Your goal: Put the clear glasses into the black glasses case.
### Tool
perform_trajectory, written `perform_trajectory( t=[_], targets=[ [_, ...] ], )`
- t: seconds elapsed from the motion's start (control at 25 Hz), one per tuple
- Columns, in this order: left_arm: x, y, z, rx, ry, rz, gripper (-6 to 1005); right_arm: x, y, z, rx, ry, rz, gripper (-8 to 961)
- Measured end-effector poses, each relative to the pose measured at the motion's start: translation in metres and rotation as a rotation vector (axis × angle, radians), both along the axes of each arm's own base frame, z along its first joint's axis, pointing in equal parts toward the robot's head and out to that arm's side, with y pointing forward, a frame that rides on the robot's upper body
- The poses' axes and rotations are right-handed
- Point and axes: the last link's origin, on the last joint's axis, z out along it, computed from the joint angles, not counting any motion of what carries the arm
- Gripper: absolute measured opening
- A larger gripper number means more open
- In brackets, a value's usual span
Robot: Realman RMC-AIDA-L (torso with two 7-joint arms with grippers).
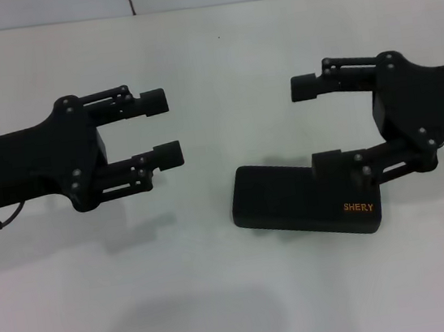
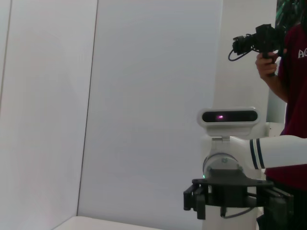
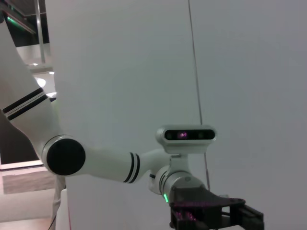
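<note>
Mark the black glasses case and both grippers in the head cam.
black glasses case (image 1: 292,198): head view, bare lid top.
left gripper (image 1: 161,127): head view, gap between fingertips.
right gripper (image 1: 315,123): head view, gap between fingertips.

Slim rectangular black hard glasses case (image 1: 304,200): matte black, small orange "SHERY" lettering seen near one end. Left end effector (image 1: 164,128) and right end effector (image 1: 311,124): black throughout. Smooth desk (image 1: 214,44): plain white, unpatterned.

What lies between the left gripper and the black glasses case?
In the head view, only bare white table separates the left gripper from the closed black glasses case. No glasses show there.
</note>
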Motion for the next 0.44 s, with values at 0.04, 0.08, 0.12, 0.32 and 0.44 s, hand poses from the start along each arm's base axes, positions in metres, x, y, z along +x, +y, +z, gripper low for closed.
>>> perform_trajectory(
  t=[0.04, 0.08, 0.12, 0.32, 0.44],
  targets=[
    [-0.0001, -0.0003, -0.0007, -0.003, 0.002, 0.0, 667, 0.0005, 0.0002, 0.0009, 0.003, 0.002, -0.003, 885],
    [-0.0001, -0.0003, -0.0009, -0.003, 0.002, 0.001, 667, 0.0008, 0.0003, 0.0015, 0.005, 0.004, -0.004, 885],
    [-0.0002, -0.0004, -0.001, -0.004, 0.002, 0.001, 667, 0.001, 0.0004, 0.0018, 0.006, 0.004, -0.004, 885],
    [0.0001, -0.0004, -0.0018, -0.005, 0.0, 0.004, 667, 0.0043, -0.0016, 0.0018, 0.005, 0.004, -0.015, 886],
    [0.0001, -0.0006, -0.0024, -0.007, 0.002, 0.003, 667, 0.0053, -0.0029, 0.0017, 0.001, 0.004, -0.014, 886]
  ],
)
